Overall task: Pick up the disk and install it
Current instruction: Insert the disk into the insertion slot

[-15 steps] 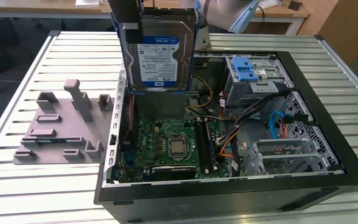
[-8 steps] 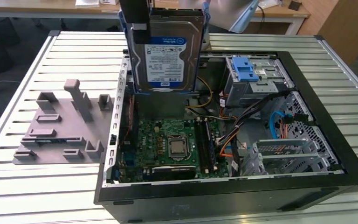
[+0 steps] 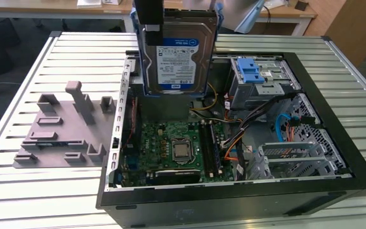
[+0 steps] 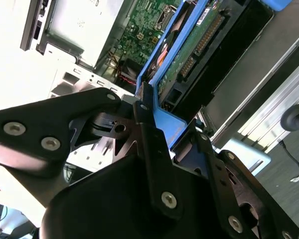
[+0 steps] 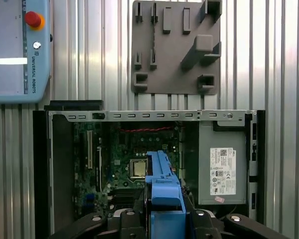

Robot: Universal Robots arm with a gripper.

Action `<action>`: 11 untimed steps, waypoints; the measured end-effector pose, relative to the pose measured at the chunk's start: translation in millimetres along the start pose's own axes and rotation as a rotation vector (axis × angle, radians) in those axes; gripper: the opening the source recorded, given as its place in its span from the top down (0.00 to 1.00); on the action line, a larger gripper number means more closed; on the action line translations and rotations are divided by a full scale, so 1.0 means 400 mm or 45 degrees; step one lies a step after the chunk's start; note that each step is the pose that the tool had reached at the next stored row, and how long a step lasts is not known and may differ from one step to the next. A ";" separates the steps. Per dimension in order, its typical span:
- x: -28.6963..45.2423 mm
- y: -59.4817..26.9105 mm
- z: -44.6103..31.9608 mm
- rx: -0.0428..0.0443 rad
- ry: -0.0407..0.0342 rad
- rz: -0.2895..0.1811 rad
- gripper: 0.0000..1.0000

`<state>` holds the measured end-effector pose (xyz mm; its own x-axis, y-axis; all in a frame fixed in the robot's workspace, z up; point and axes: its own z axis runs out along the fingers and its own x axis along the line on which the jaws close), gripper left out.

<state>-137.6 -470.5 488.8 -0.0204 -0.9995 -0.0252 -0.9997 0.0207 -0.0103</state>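
One disk [image 3: 177,52] clamped tight in the gripper [image 4: 164,127], hanging below it, long axis vertical, over the open computer case [image 3: 335,188]; drive cage [image 3: 259,78] toward the exterior view's right.

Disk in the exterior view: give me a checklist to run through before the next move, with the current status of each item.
1. Gripper shut on the disk: ok, clamped on its blue rail.
2. Disk clear of the computer case: ok, hanging upright above it.
3. Disk seated in the drive cage: not ok, held outside the case.
4. Cables clear of that cage: cannot tell.
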 end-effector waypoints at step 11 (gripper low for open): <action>0.002 -0.042 0.001 0.000 0.0000 0.000 0.64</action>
<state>-120.6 -471.7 488.4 -0.0204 -0.9995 -0.0252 -0.9997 0.0207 -0.0103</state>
